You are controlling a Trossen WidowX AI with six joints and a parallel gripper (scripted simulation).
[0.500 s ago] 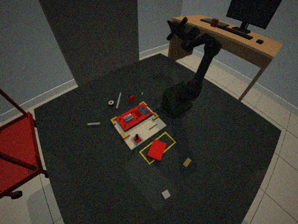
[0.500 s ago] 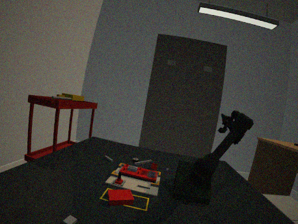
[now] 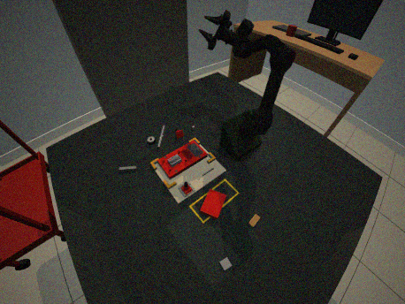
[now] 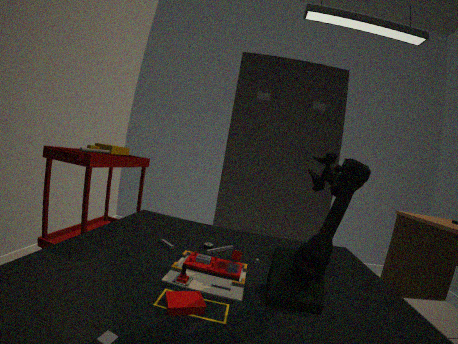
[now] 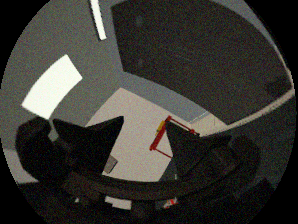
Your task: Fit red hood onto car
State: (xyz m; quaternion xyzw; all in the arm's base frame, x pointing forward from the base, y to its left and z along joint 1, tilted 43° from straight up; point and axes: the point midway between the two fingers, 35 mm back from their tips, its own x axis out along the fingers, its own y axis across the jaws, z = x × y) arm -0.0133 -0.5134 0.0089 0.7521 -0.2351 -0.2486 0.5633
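Observation:
The red hood [image 3: 213, 203] [image 4: 185, 303] lies on the table, askew across a yellow outlined rectangle [image 3: 198, 215] [image 4: 216, 322]. The red chassis [image 3: 171, 171] [image 4: 227, 270] sits in the jig, a pale board [image 3: 217, 167] [image 4: 235, 293] with yellow corner brackets. The grey engine block [image 3: 174, 160] [image 4: 203, 259] is on its deck. The pegs are too small to make out. My gripper [image 3: 203, 25] [image 4: 311, 165] [image 5: 145, 120] is open and empty, raised high above the table, far from hood and chassis.
A small red part with a black knob [image 3: 187, 189] [image 4: 183, 276] stands on the jig board. A red block [image 3: 179, 133], a grey ring [image 3: 150, 140], thin bars, a tan block [image 3: 254, 220] and a white square [image 3: 225, 263] lie around. A red cart and a desk stand beyond the table.

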